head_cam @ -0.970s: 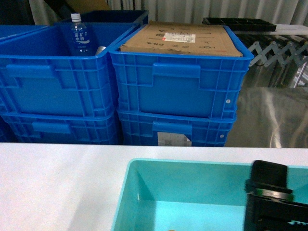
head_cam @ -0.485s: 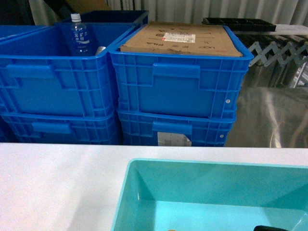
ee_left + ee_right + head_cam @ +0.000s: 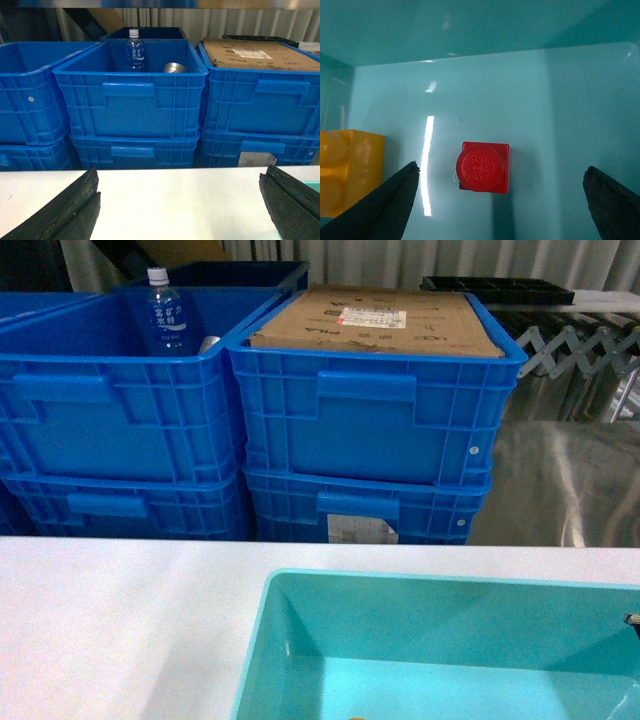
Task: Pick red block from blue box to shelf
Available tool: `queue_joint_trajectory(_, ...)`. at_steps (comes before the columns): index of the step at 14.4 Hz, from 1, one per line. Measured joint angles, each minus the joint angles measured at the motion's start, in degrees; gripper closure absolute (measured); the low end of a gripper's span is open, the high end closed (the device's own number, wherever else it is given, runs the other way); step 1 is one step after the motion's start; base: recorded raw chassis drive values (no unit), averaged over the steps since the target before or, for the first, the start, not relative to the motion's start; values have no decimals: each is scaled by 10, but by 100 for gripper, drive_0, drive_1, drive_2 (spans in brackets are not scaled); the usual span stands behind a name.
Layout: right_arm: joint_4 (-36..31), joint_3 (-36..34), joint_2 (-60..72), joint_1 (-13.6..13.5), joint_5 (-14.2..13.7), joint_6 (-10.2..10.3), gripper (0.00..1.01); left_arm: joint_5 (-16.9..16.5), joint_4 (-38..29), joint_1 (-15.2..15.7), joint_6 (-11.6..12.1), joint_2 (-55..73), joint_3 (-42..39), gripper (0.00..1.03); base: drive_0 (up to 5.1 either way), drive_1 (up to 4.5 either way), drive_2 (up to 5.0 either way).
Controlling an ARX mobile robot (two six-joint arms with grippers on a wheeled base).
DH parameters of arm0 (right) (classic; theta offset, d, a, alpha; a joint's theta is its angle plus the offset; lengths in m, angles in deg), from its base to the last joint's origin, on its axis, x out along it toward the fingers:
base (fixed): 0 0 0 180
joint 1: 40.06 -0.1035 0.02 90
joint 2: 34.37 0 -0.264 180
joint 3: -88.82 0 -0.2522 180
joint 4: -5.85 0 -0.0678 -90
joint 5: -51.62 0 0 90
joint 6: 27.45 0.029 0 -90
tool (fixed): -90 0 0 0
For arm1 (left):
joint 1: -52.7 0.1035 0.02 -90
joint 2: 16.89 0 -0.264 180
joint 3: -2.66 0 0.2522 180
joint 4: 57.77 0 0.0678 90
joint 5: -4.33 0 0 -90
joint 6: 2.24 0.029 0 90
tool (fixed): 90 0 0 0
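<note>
Red block (image 3: 484,167): lying stud-up on the floor of the turquoise bin (image 3: 300,640), directly under my right wrist camera, untouched.
Right gripper (image 3: 500,200): I am hovering over the block with the jaws spread wide, one finger (image 3: 380,207) at 8 o'clock of the block and the other at 4 o'clock; I am gripping nothing.
Yellow block (image 3: 347,170): sitting at 9 o'clock of the red block, well apart from it, at the frame edge.
Left gripper (image 3: 180,205): I am holding it over the white table (image 3: 175,200), jaws wide apart and empty, facing the crates.
Blue crates (image 3: 370,410): standing stacked two high beyond the table, at 12 o'clock of the bin.
Cardboard box (image 3: 385,322): filling the upper right crate.
Water bottle (image 3: 165,315): standing upright in the upper left crate.
Steel surface (image 3: 565,480): showing at 2 o'clock in the head view; I cannot tell whether it is the shelf.
</note>
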State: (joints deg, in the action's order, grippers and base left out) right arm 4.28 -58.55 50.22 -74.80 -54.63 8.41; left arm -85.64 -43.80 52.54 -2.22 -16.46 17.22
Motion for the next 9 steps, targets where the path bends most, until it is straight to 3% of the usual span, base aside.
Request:
queue_joint_trajectory(6,-60,0,63,-1,9,1,3,0,0,0,0,0,0,5,0,0,0)
queue_joint_trajectory(9,-93,-4,103,10,9,-10,3,0,0,0,0,0,0,5,0,0,0)
